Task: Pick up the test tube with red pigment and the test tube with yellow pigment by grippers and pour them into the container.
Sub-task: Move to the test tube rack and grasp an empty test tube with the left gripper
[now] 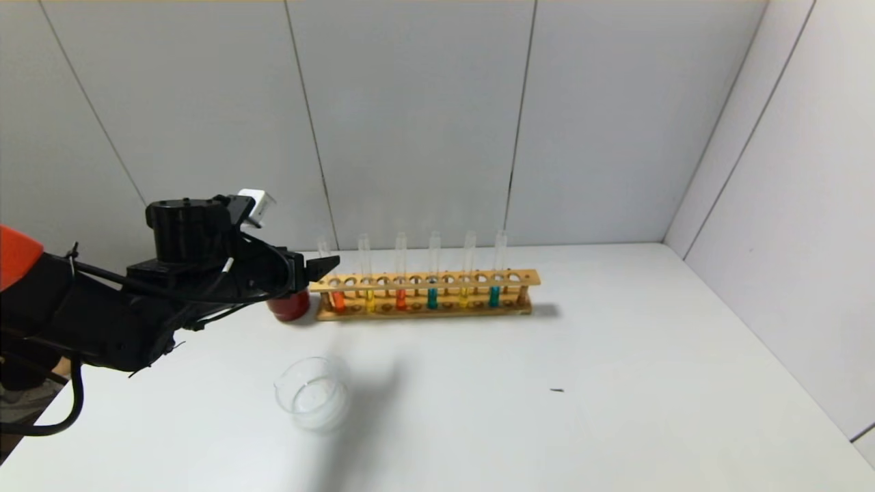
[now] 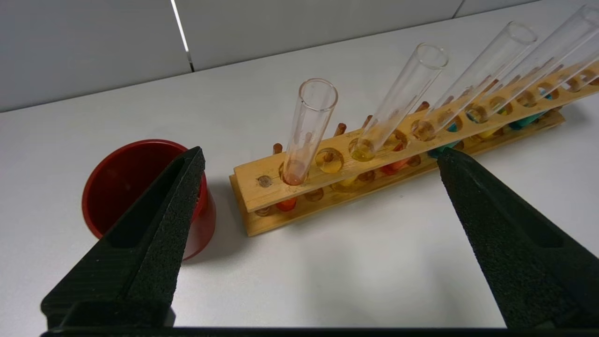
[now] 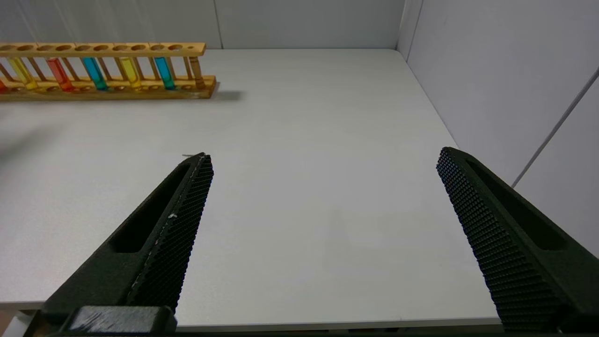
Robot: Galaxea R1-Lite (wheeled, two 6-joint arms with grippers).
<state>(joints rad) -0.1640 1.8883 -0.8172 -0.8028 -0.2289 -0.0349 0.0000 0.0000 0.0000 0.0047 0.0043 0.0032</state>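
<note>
**Left gripper spread wide near the rack's left end**

I see the test tube with red pigment (image 2: 306,133) standing in the end hole of the wooden rack (image 1: 424,295), the test tube with yellow pigment (image 2: 398,105) two holes along. My left gripper (image 2: 318,164) hangs just before them, jaws wide apart, holding nothing. The dark red cup (image 2: 140,187) sits beside the rack's end. The container (image 1: 313,394) stands nearer me on the table (image 1: 615,383). My right gripper (image 3: 323,168) hovers released, well apart.
</note>
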